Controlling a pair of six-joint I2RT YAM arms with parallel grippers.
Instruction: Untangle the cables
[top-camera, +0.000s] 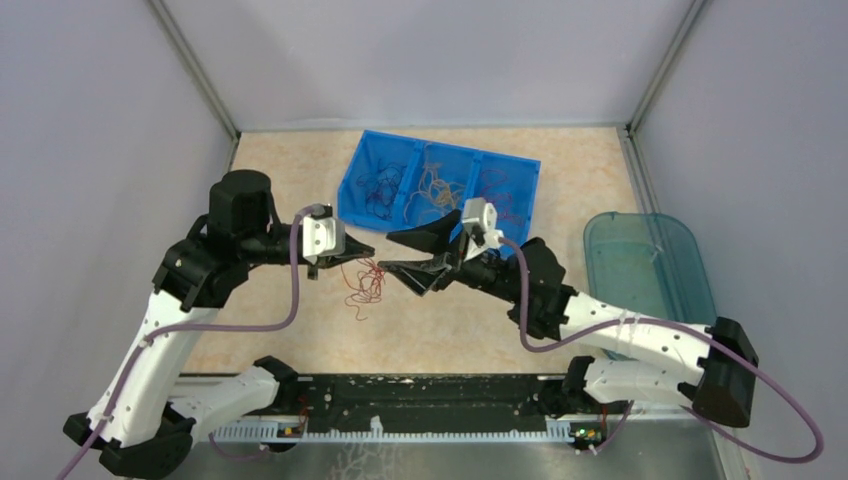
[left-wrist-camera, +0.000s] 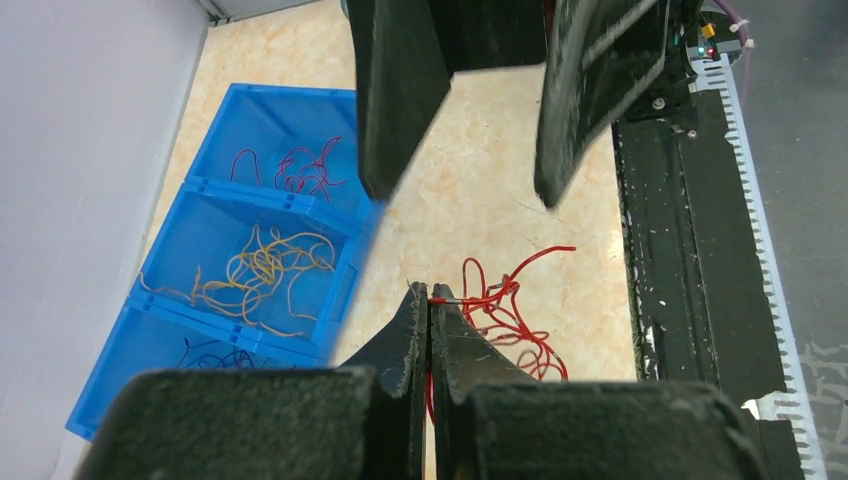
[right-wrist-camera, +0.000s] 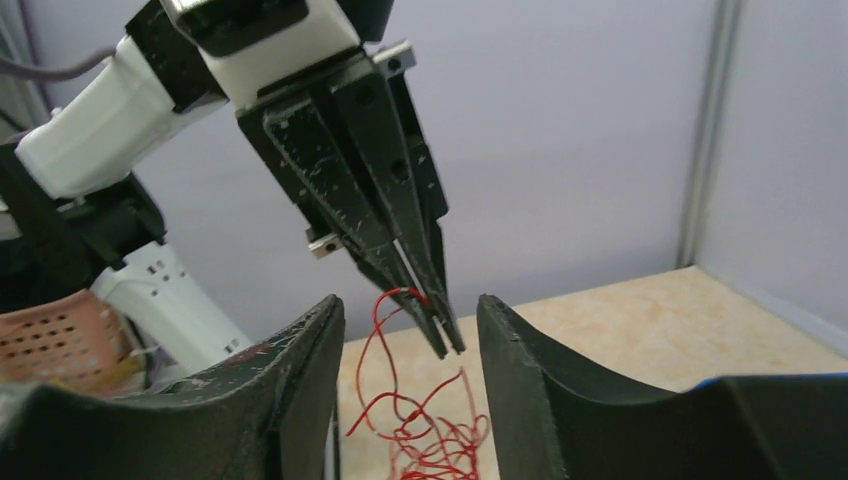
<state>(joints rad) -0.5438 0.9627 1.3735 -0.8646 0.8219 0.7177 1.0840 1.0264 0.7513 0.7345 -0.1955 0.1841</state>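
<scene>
A tangle of red cables (top-camera: 367, 283) hangs above the table in front of the blue bin (top-camera: 356, 180). My left gripper (top-camera: 365, 250) is shut on one red strand at its tips (left-wrist-camera: 429, 297) and holds that end above the tangle (left-wrist-camera: 512, 322). My right gripper (top-camera: 402, 256) is open and empty. Its fingers (right-wrist-camera: 300, 350) stand on either side of the left gripper's tips (right-wrist-camera: 445, 342), above the hanging red strands (right-wrist-camera: 425, 440). It also shows in the left wrist view (left-wrist-camera: 465, 195). The bin holds red (left-wrist-camera: 300, 170), orange-yellow (left-wrist-camera: 265, 265) and dark blue cables (left-wrist-camera: 215, 352) in separate compartments.
A translucent teal tub (top-camera: 645, 265) stands at the right. Grey walls enclose the table on three sides. A black strip with a white toothed rail (top-camera: 400, 425) runs along the near edge, between the arm bases.
</scene>
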